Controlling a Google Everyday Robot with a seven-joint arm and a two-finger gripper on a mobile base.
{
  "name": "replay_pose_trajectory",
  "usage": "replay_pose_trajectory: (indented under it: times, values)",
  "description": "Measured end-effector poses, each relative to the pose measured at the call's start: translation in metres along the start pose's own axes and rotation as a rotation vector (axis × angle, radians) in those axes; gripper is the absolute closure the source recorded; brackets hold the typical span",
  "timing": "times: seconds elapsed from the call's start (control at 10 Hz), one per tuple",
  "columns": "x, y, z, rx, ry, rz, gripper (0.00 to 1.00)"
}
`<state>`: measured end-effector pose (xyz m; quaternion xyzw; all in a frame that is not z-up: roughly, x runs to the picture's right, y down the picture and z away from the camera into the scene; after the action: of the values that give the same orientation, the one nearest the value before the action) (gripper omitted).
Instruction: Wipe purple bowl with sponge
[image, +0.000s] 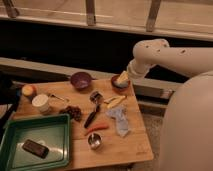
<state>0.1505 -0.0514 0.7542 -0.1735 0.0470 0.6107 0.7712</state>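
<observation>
Scanning the bench (131, 146) from near edge to far: at the far side the tool (125, 75) hangs over the reddish bowl (116, 86), clamped on the sponge (122, 78) (a pale wedge). The purple bowl (80, 79) sits directly left, alongside.

Bent arm (165, 55); gripper (124, 80) centre-right, clamping sponge (121, 84).
</observation>
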Motion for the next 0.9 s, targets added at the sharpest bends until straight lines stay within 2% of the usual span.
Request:
replay_pose_trajectory:
  times: [0.3, 0.4, 0.6, 0.8, 0.9]
  values:
    - [0.0, -0.001, 0.001, -0.004, -0.002, 0.007, 0.2]
    - [-0.002, 0.0, 0.005, -0.025, -0.013, 0.022, 0.2]
    - [-0.012, 0.01, 0.027, -0.083, -0.03, 0.033, 0.2]
    - [-0.023, 0.022, 0.054, -0.114, -0.023, 0.032, 0.2]
    - [-0.027, 0.021, 0.067, -0.127, -0.013, 0.037, 0.2]
